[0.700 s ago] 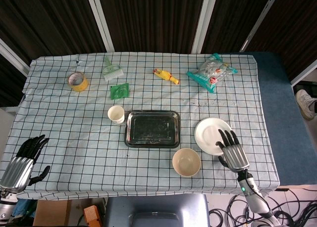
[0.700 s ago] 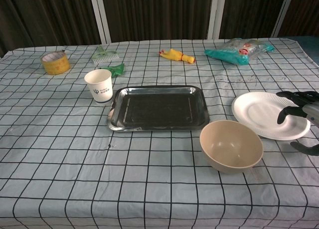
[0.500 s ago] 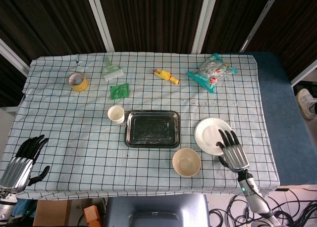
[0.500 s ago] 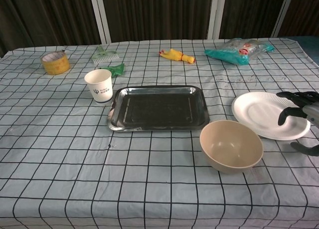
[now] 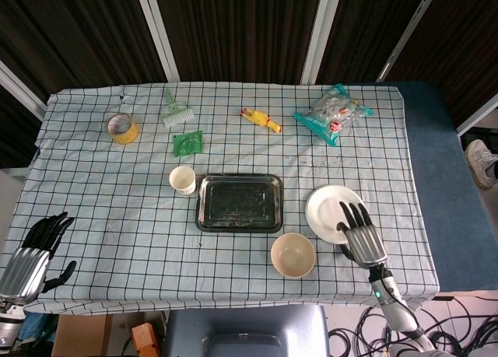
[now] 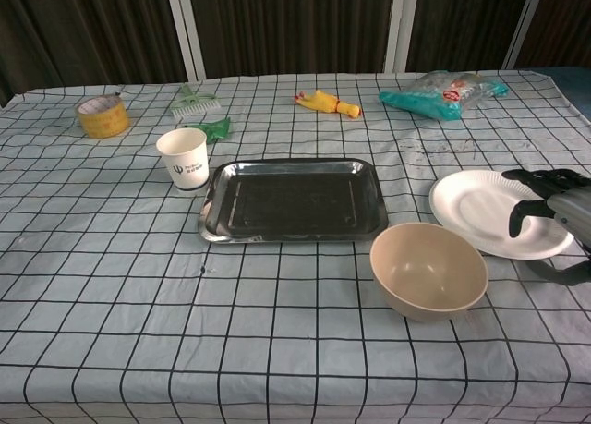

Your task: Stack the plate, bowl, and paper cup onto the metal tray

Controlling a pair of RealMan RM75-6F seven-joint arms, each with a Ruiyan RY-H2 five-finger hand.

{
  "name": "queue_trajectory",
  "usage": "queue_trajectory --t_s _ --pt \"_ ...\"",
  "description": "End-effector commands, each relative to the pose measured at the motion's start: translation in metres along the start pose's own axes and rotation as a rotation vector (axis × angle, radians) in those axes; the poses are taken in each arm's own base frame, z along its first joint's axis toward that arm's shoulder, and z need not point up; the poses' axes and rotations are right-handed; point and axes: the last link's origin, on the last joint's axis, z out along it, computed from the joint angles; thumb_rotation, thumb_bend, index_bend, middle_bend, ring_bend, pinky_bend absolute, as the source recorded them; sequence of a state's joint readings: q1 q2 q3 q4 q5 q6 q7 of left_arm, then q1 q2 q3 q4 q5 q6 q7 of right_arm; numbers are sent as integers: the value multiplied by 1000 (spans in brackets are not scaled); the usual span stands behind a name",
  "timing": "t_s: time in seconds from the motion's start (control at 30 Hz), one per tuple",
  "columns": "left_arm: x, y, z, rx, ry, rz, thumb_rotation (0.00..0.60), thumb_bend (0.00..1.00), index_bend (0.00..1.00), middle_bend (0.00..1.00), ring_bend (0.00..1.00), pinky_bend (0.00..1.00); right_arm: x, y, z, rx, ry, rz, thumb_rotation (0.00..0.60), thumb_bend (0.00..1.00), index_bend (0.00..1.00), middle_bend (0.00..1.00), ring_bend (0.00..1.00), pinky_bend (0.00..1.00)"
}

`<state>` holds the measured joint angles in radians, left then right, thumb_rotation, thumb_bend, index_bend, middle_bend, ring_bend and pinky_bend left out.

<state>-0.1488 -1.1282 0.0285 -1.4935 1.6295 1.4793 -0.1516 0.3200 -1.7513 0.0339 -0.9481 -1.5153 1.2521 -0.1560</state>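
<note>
The empty metal tray (image 5: 238,203) (image 6: 294,199) lies at the table's middle. A white paper cup (image 5: 183,180) (image 6: 184,158) stands upright just left of it. Right of the tray lies the white paper plate (image 5: 327,209) (image 6: 485,212), and a beige bowl (image 5: 292,254) (image 6: 428,269) sits in front of the tray's right end. My right hand (image 5: 360,235) (image 6: 552,207) is down at the plate's near right edge, fingers spread around it, holding nothing. My left hand (image 5: 33,252) hangs off the table's front left corner, fingers apart and empty; the chest view does not show it.
Along the far side lie a yellow tape roll (image 5: 122,127), a green brush (image 5: 176,110), a green wrapper (image 5: 187,143), a yellow rubber chicken (image 5: 261,120) and a plastic snack bag (image 5: 333,112). The table's right edge runs well away from the plate.
My right hand has shifted slightly left and forward, further over the plate's edge. The left hand and all objects stay put.
</note>
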Motion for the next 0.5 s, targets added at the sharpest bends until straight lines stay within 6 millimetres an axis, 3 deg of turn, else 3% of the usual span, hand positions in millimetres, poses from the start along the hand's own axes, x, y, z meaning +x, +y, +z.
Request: queue_trajectory --t_s 0.03,0.5 --pt "0 0 0 0 1 -1 600 372 0 19 0 73 0 -1 2 -4 12 3 600 248 440 0 0 0" --pt "1 0 0 -1 4 -3 600 371 0 20 0 73 0 -3 8 -2 58 55 600 409 607 59 0 0"
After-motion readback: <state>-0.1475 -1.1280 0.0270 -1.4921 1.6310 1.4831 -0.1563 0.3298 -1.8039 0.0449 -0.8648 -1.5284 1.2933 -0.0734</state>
